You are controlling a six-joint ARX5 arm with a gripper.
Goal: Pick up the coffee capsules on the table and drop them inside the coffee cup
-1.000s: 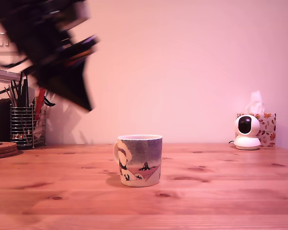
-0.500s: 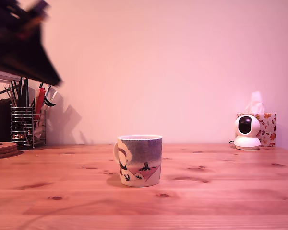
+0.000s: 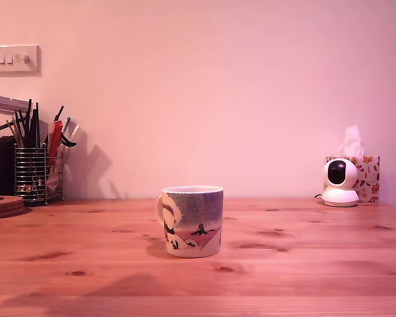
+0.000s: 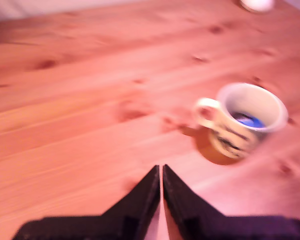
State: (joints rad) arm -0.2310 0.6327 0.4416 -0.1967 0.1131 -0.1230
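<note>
The coffee cup (image 3: pixel 193 221) stands upright in the middle of the wooden table (image 3: pixel 303 264), its painted side facing the exterior view. In the wrist view the coffee cup (image 4: pixel 229 139) is seen from above, handle turned toward the middle of the picture. A bright blue coffee capsule (image 4: pixel 249 120) lies inside it. My gripper (image 4: pixel 161 169) hovers over bare table (image 4: pixel 90 100), well apart from the cup, its two dark fingers shut together with nothing between them. The exterior view shows only a dark sliver at its left edge.
A wire pen holder (image 3: pixel 38 173) and stacked coasters (image 3: pixel 3 205) sit at the exterior view's far left. A small white camera (image 3: pixel 340 182) and a tissue box (image 3: pixel 368 173) stand at the back right. A light switch (image 3: pixel 13 59) is on the wall.
The dark arm swung up and toward the exterior view's left until almost wholly out of frame. The cup has not moved.
</note>
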